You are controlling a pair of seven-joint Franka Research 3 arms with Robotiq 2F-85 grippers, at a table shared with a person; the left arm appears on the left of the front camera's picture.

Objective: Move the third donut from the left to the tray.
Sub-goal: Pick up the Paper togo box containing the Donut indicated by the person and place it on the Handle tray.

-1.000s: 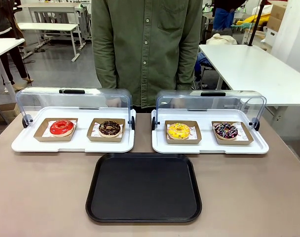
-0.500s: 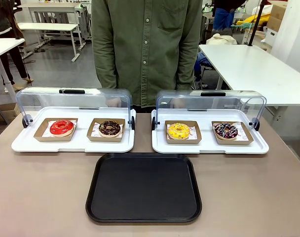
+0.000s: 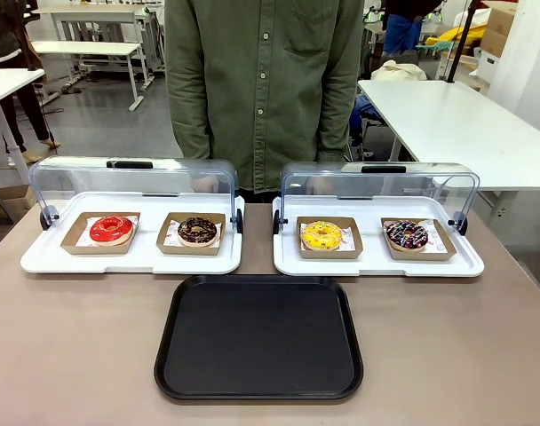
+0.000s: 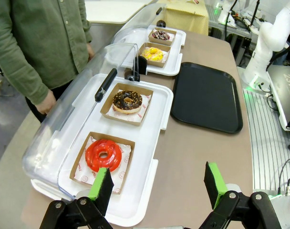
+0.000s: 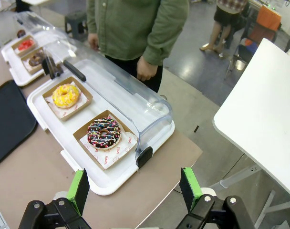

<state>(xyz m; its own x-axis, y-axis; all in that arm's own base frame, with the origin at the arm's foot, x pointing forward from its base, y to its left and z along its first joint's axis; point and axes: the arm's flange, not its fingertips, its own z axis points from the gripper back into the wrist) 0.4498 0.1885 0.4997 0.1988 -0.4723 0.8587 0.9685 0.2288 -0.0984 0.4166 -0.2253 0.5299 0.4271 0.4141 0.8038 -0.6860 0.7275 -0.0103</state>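
Just behind the black tray [image 3: 252, 395], a little right of its middle: yellow donut [image 3: 321, 235] sitting in a brown holder, probably for clean lifting. Clear lid [image 3: 377, 182] swung back, leaving the tray side free for reaching. Left gripper [image 4: 159, 183] and right gripper [image 5: 134, 186] spread wide, holding nothing, waiting off to either side of the tray.

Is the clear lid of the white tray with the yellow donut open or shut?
Open. The clear lid is swung back to the far side, and the yellow donut lies uncovered on the white tray.
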